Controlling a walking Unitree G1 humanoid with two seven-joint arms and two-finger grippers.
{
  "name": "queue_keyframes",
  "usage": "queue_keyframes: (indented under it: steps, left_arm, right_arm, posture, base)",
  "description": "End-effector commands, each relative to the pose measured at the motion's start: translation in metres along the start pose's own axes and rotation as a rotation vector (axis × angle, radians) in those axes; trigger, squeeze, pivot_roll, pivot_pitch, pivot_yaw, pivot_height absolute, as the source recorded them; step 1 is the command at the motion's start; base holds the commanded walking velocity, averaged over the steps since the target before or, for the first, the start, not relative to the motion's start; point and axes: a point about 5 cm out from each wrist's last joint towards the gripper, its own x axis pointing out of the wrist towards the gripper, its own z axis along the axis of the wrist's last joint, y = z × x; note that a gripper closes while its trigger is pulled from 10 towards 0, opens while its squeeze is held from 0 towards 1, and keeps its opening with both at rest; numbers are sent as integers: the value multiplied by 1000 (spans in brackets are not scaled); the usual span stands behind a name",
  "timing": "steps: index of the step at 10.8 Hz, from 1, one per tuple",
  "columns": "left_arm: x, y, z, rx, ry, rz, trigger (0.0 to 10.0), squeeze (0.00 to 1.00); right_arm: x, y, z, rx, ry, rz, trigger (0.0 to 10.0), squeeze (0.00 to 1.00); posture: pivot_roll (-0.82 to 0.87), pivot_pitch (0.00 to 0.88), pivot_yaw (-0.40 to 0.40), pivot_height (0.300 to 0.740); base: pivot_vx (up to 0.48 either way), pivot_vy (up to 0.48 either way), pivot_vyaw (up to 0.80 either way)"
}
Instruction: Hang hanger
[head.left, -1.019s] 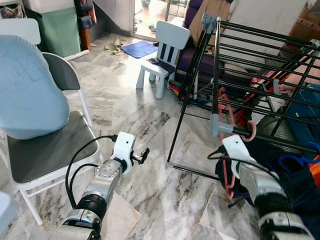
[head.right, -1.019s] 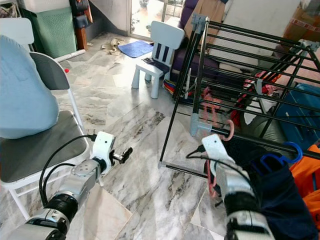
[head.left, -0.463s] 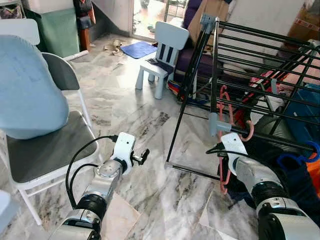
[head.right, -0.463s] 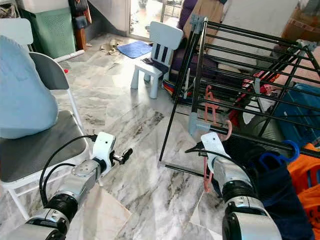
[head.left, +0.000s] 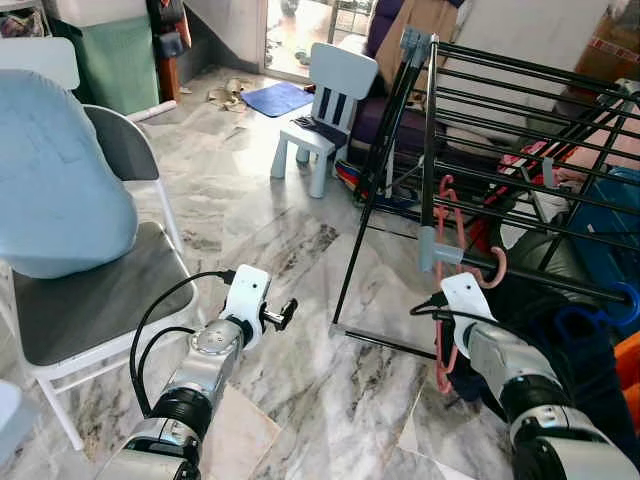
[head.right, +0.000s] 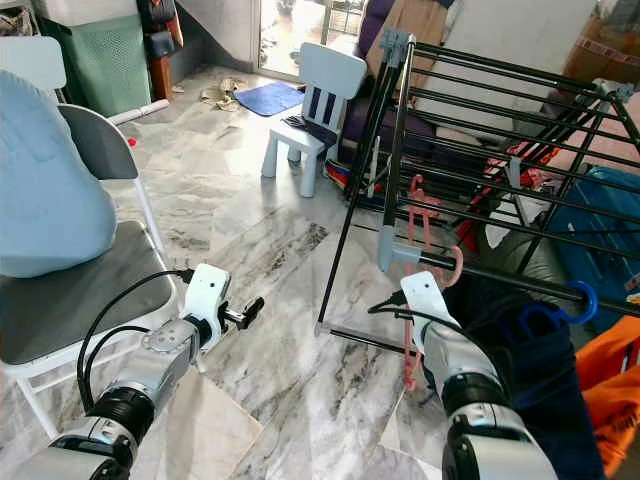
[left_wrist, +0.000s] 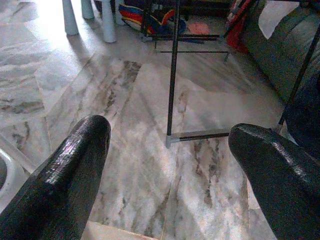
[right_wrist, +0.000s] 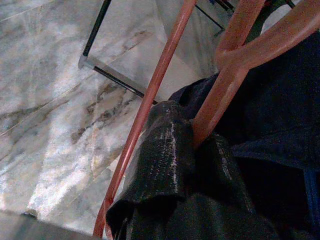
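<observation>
A salmon-pink hanger (head.left: 440, 345) is held sideways, not yet hung, with its hook (head.left: 494, 271) at the low front rail (head.left: 545, 281) of the black drying rack (head.left: 432, 150). My right gripper (right_wrist: 196, 136) is shut on the hanger's thin frame, just below that rail and in front of dark clothing. One end of the same hanger (head.left: 447, 200) sticks up above the rail. My left gripper (left_wrist: 170, 165) is open and holds nothing, hovering low over the marble floor to the left of the rack's foot (left_wrist: 170, 141).
A grey folding chair (head.left: 90, 300) with a light blue cushion (head.left: 55, 180) stands close at the left. A small white child's chair (head.left: 325, 110) is further back. Dark clothes (head.left: 570, 340) and a blue hanger (head.left: 622, 300) lie at the right.
My right arm has drawn slightly down and to the left with the hanger, which is still held and not yet hung on the rail. The left arm has stayed put.
</observation>
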Motion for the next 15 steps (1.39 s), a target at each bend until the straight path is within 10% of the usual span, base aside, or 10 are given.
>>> queue_keyframes:
  steps: [1,5,6,15]
  left_arm:
    - [3,-4,6,17,-5,-22,10000,0]
    - [3,-4,6,25,0,-25,10000,0]
    - [4,-4,6,27,1,-24,10000,0]
    - [-2,-11,19,3,-135,-105,10000,0]
  right_arm:
    - [0,-3,-22,22,80,-5,10000,0]
    - [0,-1,-22,54,58,4,10000,59]
    - [-1,-1,-19,95,33,13,10000,1000]
    - [-65,-3,-35,-157,-265,-59,10000,1000]
  posture:
    - [87,0,-136,740]
    - [87,0,-131,740]
    - [88,0,-131,740]
    - [47,0,-107,740]
  base:
    - [0,0,0]
    - [0,0,0]
    - [0,0,0]
    - [0,0,0]
